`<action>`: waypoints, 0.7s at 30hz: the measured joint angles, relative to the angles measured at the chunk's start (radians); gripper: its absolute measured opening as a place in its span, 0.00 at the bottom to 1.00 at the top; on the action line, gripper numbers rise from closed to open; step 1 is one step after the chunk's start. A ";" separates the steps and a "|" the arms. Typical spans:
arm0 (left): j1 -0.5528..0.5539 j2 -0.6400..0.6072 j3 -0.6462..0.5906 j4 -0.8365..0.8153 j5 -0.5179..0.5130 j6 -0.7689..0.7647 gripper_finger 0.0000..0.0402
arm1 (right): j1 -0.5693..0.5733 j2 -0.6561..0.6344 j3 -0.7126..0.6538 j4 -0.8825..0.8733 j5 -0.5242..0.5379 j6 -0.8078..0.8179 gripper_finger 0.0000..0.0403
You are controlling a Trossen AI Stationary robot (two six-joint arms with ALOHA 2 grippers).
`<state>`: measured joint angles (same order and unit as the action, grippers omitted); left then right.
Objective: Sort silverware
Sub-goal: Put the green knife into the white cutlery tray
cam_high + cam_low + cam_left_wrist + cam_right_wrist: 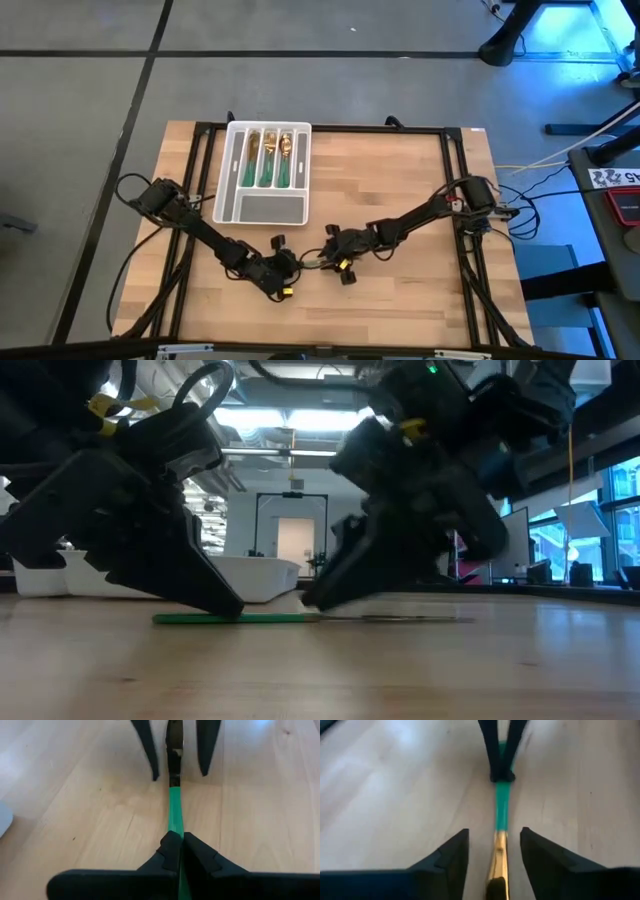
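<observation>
One piece of silverware (175,810), with a slim gold head and a green handle, lies flat on the wooden table between the two grippers, also seen in the low view (300,618). My left gripper (177,837) is shut on its green handle. My right gripper (495,832) is open. Its fingers stand on either side of the gold head (498,857) without touching it. In the high view the left gripper (290,271) and right gripper (329,258) face each other near the table's near edge. More silverware (268,157) lies in the white tray (228,170). My left gripper pinches the green handle (175,822) between its two fingers, which lie along the piece. The fingers come slanting down from the table's left side, and one fingertip (228,606) reaches the tabletop. The piece stays flat on the table, its gold head (174,742) pointing away toward the right gripper.
The white compartmented tray (255,575) sits at the table's far left, behind the grippers. Bare wood (400,180) stretches to the right of the tray and along the near edge. A black frame (455,200) borders the tabletop, and cables hang off the right side.
</observation>
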<state>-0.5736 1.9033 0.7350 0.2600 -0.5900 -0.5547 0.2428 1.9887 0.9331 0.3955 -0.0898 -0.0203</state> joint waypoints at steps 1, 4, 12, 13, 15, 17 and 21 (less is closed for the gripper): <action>-0.001 -0.001 0.001 -0.001 -0.001 0.003 0.01 | 0.000 0.011 -0.010 0.021 0.012 -0.003 0.45; -0.008 -0.019 0.001 -0.010 0.002 -0.003 0.00 | 0.000 0.030 -0.050 0.106 0.043 0.002 0.48; -0.019 -0.060 0.006 -0.036 -0.067 -0.022 0.00 | 0.001 0.124 -0.106 0.252 0.064 0.046 0.36; -0.019 -0.061 0.010 -0.036 -0.083 -0.021 0.00 | 0.001 0.135 -0.105 0.262 0.073 0.049 0.32; -0.023 -0.070 0.017 -0.035 -0.112 -0.007 0.00 | 0.001 0.157 -0.104 0.286 0.093 0.058 0.24; -0.024 -0.079 0.031 -0.025 -0.139 0.016 0.00 | 0.001 0.177 -0.104 0.318 0.099 0.061 0.16; -0.029 -0.086 0.047 -0.021 -0.150 0.087 0.01 | 0.001 0.190 -0.104 0.347 0.109 0.068 0.07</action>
<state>-0.6029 1.8171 0.7819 0.2387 -0.7399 -0.4681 0.2436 2.1788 0.8295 0.7425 0.0190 0.0478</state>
